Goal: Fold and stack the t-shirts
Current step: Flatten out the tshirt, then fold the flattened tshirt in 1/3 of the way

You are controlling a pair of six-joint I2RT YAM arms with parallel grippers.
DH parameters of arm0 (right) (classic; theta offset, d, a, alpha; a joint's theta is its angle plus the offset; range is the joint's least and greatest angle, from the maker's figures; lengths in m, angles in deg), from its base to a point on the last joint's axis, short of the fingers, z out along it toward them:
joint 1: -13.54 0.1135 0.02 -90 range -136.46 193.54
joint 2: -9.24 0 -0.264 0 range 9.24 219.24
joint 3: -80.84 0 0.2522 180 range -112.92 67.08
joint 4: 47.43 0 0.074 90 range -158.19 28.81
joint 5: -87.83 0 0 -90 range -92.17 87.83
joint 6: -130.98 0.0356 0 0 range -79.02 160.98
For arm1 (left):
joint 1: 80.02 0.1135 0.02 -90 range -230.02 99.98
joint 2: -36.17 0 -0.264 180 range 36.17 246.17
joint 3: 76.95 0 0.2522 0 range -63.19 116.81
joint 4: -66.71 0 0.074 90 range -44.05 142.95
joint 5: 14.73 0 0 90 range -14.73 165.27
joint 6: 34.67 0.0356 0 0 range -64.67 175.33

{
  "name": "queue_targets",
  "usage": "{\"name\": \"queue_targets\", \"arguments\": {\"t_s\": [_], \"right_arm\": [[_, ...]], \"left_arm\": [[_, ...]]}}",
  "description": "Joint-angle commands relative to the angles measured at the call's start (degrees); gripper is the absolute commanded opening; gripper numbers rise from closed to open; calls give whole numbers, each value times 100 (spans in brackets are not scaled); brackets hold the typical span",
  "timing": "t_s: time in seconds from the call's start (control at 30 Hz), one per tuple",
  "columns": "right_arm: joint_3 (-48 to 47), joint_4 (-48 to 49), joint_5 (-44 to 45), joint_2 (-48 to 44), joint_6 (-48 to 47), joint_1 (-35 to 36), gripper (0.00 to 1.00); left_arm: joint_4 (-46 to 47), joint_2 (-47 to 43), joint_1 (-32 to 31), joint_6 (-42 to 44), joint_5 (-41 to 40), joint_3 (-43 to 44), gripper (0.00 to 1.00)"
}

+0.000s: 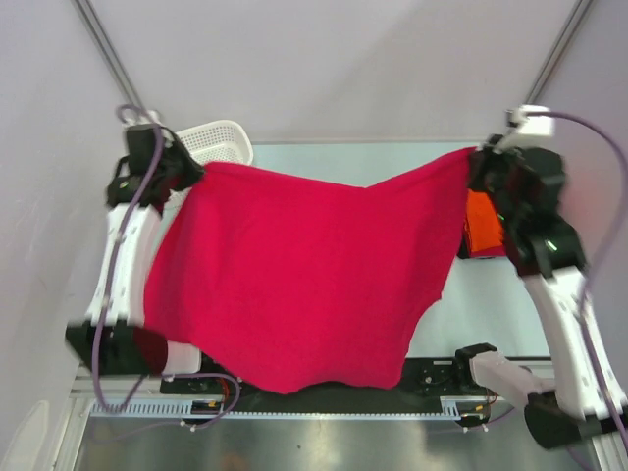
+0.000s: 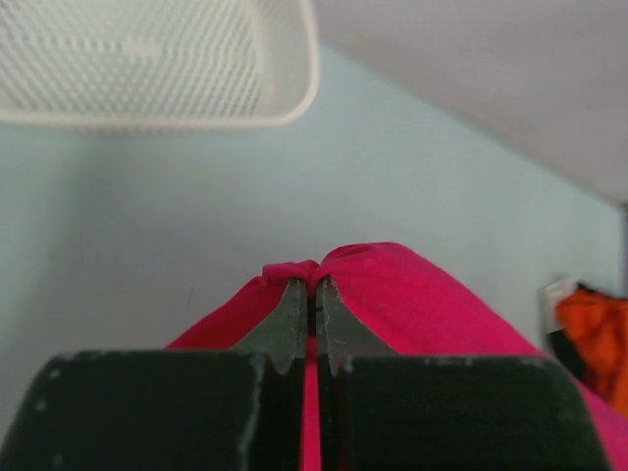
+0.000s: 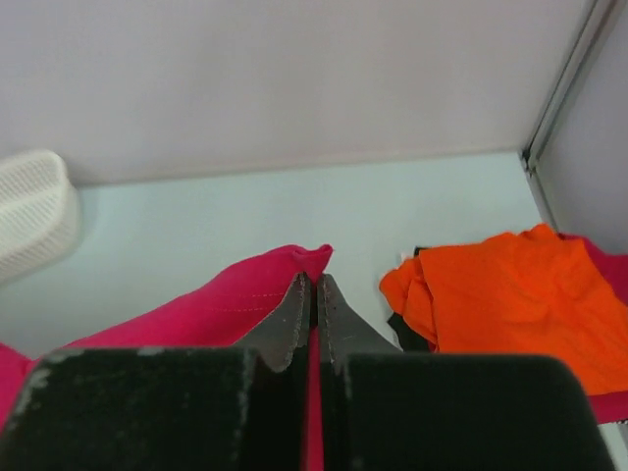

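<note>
A crimson t-shirt (image 1: 304,275) hangs spread in the air between both arms, above the table. My left gripper (image 1: 193,169) is shut on its left top corner; the cloth (image 2: 392,294) bunches at the tips of that gripper (image 2: 312,285). My right gripper (image 1: 473,159) is shut on the right top corner, with cloth (image 3: 235,299) draped left of that gripper (image 3: 314,280). An orange t-shirt (image 3: 510,294) lies crumpled at the right on the table, also seen in the top view (image 1: 479,224), with a crimson edge (image 3: 603,270) beneath it.
A white mesh basket (image 1: 221,140) stands at the back left of the pale table (image 1: 392,162); it shows in the left wrist view (image 2: 157,59) and the right wrist view (image 3: 34,211). Grey walls close the back and sides.
</note>
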Motion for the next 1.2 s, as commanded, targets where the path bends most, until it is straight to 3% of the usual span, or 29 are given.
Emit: {"name": "queue_targets", "arguments": {"t_s": [0.0, 0.13, 0.3, 0.6, 0.67, 0.87, 1.17], "right_arm": [[894, 1879, 277, 1209, -421, -60, 0], [774, 2690, 243, 2807, -492, -96, 0], [-235, 3035, 234, 4979, -615, -78, 0], [-3408, 2385, 452, 7879, -844, -25, 0], [-3725, 2253, 488, 8005, -756, -34, 0], [-3358, 1877, 576, 7549, -563, 1, 0], [-1566, 1305, 655, 5845, -281, 124, 0]], "left_arm": [[644, 1320, -121, 378, 97, -473, 0], [671, 2621, -314, 590, 45, -96, 0], [628, 3933, -429, 775, -78, 669, 0], [-58, 5814, -411, 1047, -281, 2514, 0], [-146, 5895, -359, 1082, -429, 2699, 0], [-348, 5798, 63, 898, -501, 2735, 0], [-849, 5439, 353, 731, -799, 2121, 0]]}}
